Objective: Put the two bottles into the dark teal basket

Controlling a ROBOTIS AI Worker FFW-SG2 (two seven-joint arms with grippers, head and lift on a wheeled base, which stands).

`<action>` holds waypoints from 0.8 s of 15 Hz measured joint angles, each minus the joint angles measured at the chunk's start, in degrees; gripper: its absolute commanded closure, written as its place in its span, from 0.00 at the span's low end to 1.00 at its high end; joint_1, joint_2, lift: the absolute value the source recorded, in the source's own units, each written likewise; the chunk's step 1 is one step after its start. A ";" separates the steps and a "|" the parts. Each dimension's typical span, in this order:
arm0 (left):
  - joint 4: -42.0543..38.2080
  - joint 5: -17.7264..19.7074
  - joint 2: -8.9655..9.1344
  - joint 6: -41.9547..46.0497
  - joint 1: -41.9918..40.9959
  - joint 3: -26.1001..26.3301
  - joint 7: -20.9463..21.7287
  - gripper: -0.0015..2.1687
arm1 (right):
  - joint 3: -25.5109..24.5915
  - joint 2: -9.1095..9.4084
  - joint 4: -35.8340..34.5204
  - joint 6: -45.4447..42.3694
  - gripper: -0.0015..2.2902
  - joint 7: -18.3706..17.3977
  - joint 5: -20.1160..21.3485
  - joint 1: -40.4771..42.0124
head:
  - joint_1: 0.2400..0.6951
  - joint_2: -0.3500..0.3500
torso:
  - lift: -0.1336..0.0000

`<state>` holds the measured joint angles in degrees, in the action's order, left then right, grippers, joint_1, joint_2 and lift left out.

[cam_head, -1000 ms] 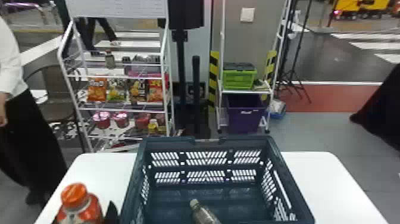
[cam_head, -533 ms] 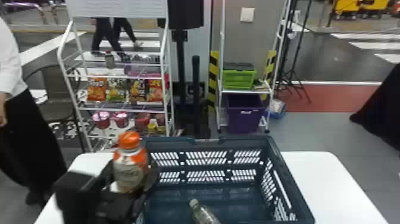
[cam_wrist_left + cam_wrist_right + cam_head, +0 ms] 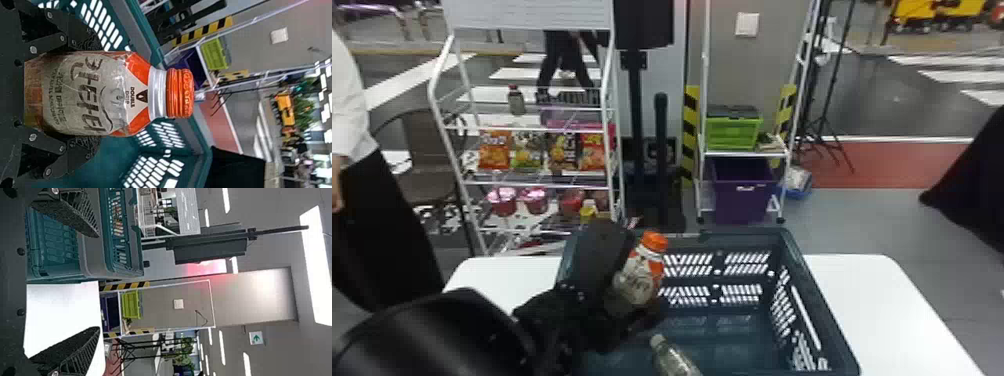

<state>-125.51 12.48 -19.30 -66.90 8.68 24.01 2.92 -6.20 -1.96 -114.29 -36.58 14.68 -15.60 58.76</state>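
L grip has the orange-capped btl pinched btwn its 2 fingers, 1 each side of the body. In head view, btl is over the left part of the basket, cap up, leaning a bit to robot's right. Can't tell if its base is below rim level. R grip is spread, nothing btwn fingers; 1 finger overlaps the basket in its wrist view, gap unclear.

Risks, my read:
- Early release: base prob too high, btl drops, tips, maybe hits the clear btl in the basket.
- Lean: if not straightened b4 letting go, it likely lands on base edge & falls over. Not fatal, just messy.
- L fingers/wrist are near the left wall; going down w/o shifting inward could catch the rim & shove basket on the table.
- Slip: smooth curved body, so a weak squeeze could let it slide or twist.
- R arm: if it swings in now, might knock the basket.

Looks: held btl has a pale wrap w/ dark lettering, orange shoulder panels, small triangle mark, pale neck ring, ridged orange cap, brownish toward base. Wrap looks slightly creased. Clear btl: see-thru, pale cap, tilted; its far end is cut off by the frame edge. 1 in, 1 to go.
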 measured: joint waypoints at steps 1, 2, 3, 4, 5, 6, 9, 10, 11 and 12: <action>2.94 0.13 -0.12 -1.90 3.40 2.50 1.70 0.99 | -0.31 0.11 0.17 -0.01 0.02 0.00 -0.07 0.03 | 0.57 0.50 | 1.00; 6.03 0.37 -0.15 -3.80 7.05 5.20 3.49 0.99 | -0.59 0.19 0.32 -0.01 0.02 0.00 -0.19 0.04 | 0.57 0.50 | 1.00; 8.91 0.78 -0.12 -5.02 10.18 7.47 5.05 0.99 | -0.79 0.24 0.40 0.02 0.02 0.00 -0.37 0.04 | 0.57 0.50 | 1.00; 12.63 1.60 0.08 -5.87 13.74 9.93 6.87 0.99 | -0.97 0.28 0.51 0.16 0.02 0.00 -0.57 0.02 | 0.57 0.50 | 1.00; 16.62 2.50 0.55 -6.21 17.05 12.24 8.75 0.99 | -1.14 0.32 0.63 0.26 0.02 0.00 -0.69 -0.02 | 0.57 0.50 | 1.00; 19.94 3.00 0.99 -6.42 19.74 14.56 10.00 0.99 | -1.28 0.35 0.72 0.26 0.02 0.00 -0.78 -0.05 | 0.57 0.50 | 1.00; 29.25 2.85 3.41 -10.25 26.21 21.46 14.23 0.99 | -1.80 0.85 0.90 0.03 0.02 0.51 -1.09 0.04 | 0.57 0.50 | 1.00; 31.73 2.53 4.06 -10.68 27.44 23.00 15.39 0.99 | -2.08 1.24 0.91 -0.01 0.02 0.98 -1.10 0.09 | 0.57 0.50 | 1.00; 33.86 2.04 4.71 -10.78 28.26 24.07 16.74 0.99 | -2.33 1.54 0.91 0.00 0.02 1.26 -1.10 0.09 | 0.57 0.50 | 1.00; 36.28 1.38 5.49 -10.79 28.91 24.93 17.76 0.98 | -2.50 1.76 0.89 0.10 0.02 1.33 -1.10 0.04 | 0.57 0.50 | 1.00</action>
<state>-89.22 13.86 -13.81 -77.69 37.59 48.94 20.68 -8.69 -0.21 -113.40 -36.48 16.01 -16.70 58.80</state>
